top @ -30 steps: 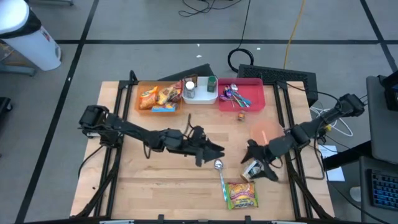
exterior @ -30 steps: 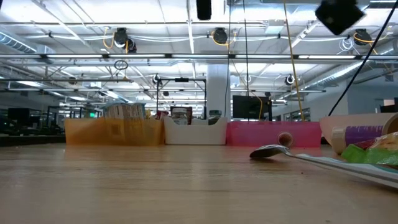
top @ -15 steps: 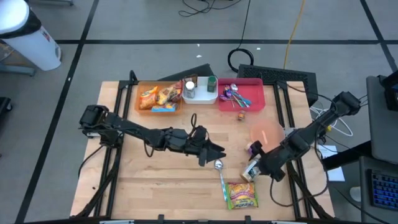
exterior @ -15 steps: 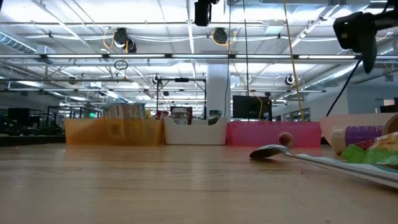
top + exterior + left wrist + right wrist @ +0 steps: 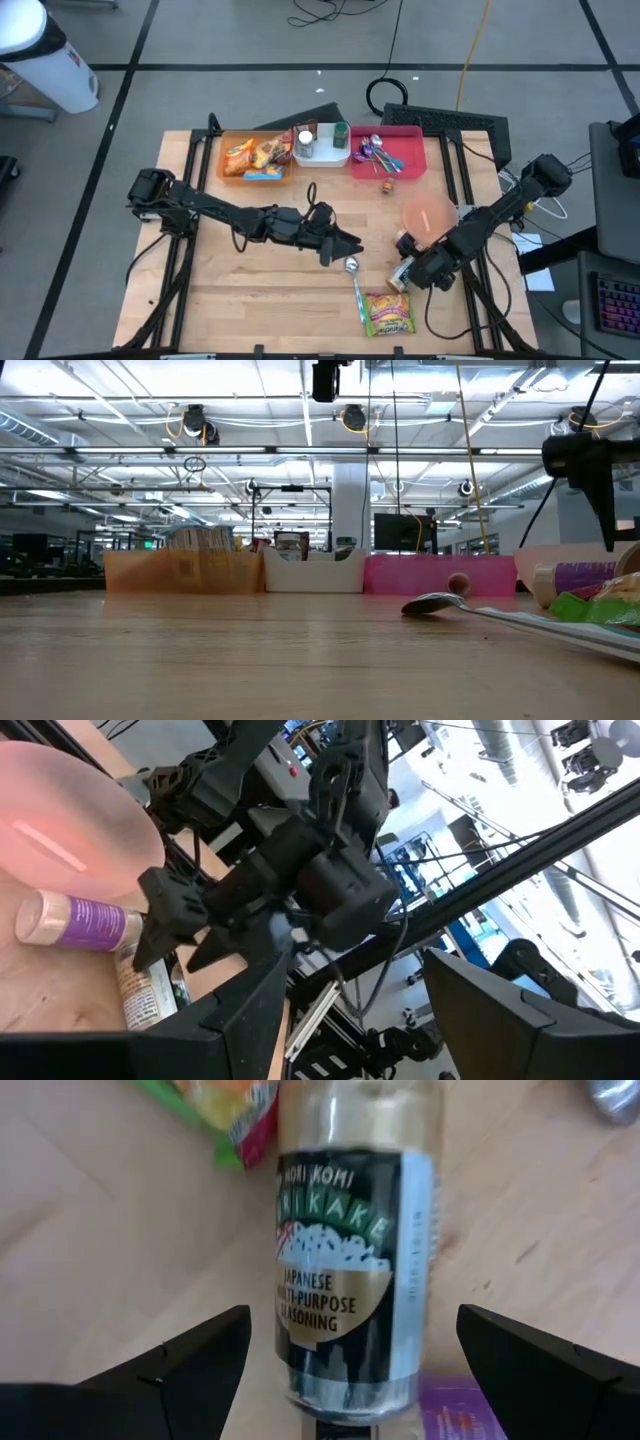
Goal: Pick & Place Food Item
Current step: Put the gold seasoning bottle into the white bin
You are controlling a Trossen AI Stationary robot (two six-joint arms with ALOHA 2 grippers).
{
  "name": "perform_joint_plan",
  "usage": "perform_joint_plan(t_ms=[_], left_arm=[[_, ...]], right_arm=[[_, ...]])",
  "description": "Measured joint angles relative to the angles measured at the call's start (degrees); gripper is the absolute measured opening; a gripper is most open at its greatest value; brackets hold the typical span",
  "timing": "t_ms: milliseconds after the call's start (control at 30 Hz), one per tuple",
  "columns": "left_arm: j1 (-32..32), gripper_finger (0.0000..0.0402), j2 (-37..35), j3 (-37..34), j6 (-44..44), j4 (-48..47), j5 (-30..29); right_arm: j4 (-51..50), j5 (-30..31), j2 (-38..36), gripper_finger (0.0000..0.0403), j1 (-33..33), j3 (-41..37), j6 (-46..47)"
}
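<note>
A furikake jar (image 5: 345, 1250) with a black and gold label lies on its side on the table, near the right front; it also shows in the high view (image 5: 401, 276). My right gripper (image 5: 412, 262) hovers open just above it, one finger on either side, touching nothing. A purple-labelled bottle (image 5: 75, 920) lies beside it, by a pink plate (image 5: 430, 215). A green snack packet (image 5: 390, 312) and a spoon (image 5: 355, 285) lie near the front edge. My left gripper (image 5: 345, 243) is open and empty over the table's middle.
An orange bin (image 5: 255, 156) of packets, a white bin (image 5: 322, 146) of jars and a pink bin (image 5: 388, 150) of cutlery stand along the far edge. A small cork-like piece (image 5: 386, 186) lies in front of the pink bin. Bare wood lies at the left front.
My right gripper has come down toward the furikake jar and the purple bottle and has tipped to point more steeply down. The things on the table have stayed where they were.
</note>
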Motion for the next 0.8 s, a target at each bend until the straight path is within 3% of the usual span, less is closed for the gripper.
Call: perform_joint_plan(t_ms=[400, 700, 800], left_arm=[[0.0, 0.0246, 0.0, -0.02, -0.57, 0.0, -0.02], [-0.11, 0.0246, 0.0, -0.02, -0.82, -0.02, 0.01], [-0.15, 0.0246, 0.0, -0.02, -0.82, 0.01, 0.02]], right_arm=[[3.28, 1.99, 8.0, 0.0344, -0.02, 0.0, 0.87], [4.15, 3.26, 8.2, 0.0274, -0.17, 0.0, 2.36], [4.6, 3.28, 8.2, 0.0272, -0.17, 0.02, 3.11]])
